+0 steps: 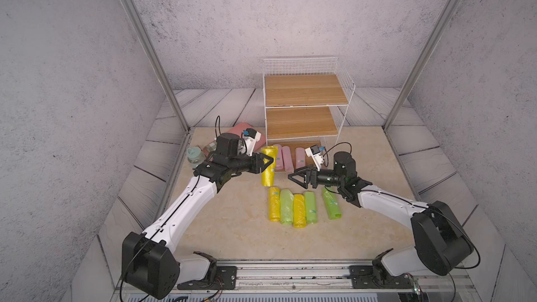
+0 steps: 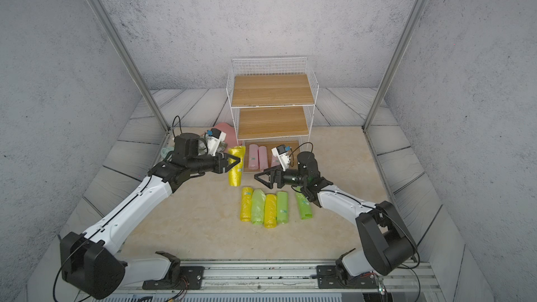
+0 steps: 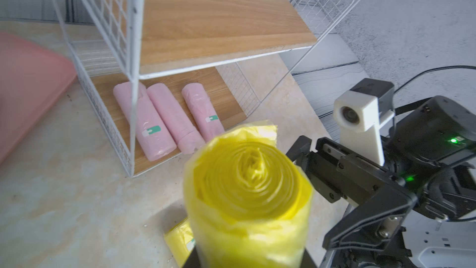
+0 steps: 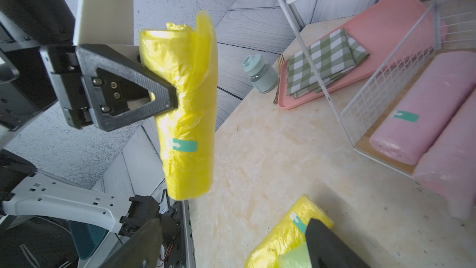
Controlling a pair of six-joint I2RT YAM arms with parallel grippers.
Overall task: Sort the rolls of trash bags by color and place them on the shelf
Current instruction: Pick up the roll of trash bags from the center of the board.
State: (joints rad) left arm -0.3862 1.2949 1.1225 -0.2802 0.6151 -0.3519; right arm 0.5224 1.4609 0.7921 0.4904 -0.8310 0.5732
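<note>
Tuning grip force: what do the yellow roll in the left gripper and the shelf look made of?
The yellow roll: thin soft plastic film, slightly glossy; it crinkles and dents where the left gripper pinches it. The shelf: thin white wire grid, likely coated metal; boards show matte wood grain, solid or laminate unclear.

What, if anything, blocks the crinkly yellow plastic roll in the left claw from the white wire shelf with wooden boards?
Nothing visible. The left gripper holds the yellow roll in front of the shelf, near its corner post; the front is open, its upper boards bare.
</note>
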